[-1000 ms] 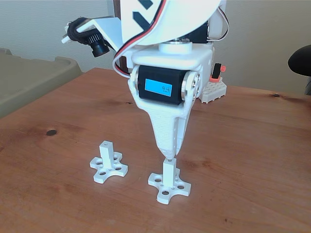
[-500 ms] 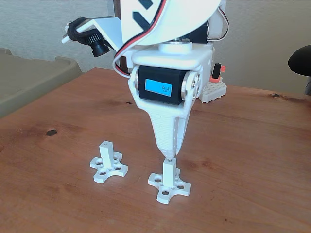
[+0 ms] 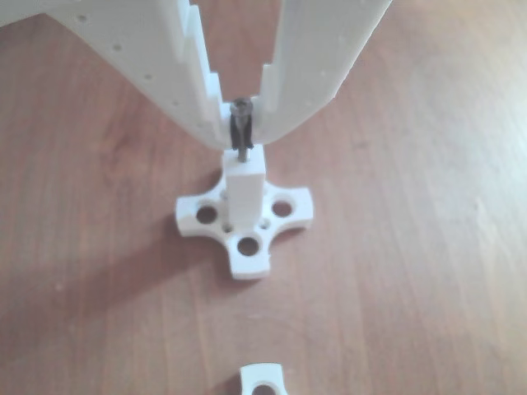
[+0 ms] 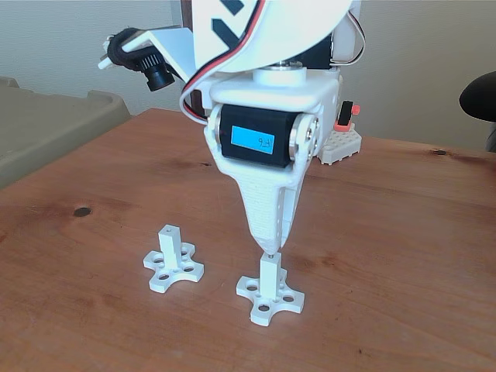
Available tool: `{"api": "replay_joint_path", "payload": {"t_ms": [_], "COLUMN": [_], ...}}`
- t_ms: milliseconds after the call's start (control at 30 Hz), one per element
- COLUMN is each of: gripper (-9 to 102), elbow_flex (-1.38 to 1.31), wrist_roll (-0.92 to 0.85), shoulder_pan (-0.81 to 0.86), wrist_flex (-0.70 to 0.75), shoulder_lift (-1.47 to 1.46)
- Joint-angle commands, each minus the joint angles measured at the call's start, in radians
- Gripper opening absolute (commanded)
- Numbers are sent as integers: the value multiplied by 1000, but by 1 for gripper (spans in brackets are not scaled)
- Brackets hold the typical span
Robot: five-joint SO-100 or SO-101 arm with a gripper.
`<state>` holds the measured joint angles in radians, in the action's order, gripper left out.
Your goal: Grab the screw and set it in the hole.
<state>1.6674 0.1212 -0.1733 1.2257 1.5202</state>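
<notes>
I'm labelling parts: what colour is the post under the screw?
White; the post shows best in the other view, under the end effector.

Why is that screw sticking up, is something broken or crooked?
Nothing looks broken or crooked. The screw stands upright, pinched in the gripper, with its tip at the top of the white post. It is only partway down. The other post stands straight on the wooden table.

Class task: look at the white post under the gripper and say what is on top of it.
The screw stands upright on the white post, pinched by the gripper. Its lower shank meets the post's top; the hole itself is covered, so its depth cannot be seen.
</notes>
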Motion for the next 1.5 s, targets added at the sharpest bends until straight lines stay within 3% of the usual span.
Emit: {"api": "replay_joint_path", "payload": {"t_ms": [0, 1467], "gripper": [-1, 2], "elbow_flex": [-63, -57], "wrist_roll": [2, -18], "shoulder_pan": [-8, -9], "wrist_flex": [-3, 28], "shoulder_lift": [14, 28]}}
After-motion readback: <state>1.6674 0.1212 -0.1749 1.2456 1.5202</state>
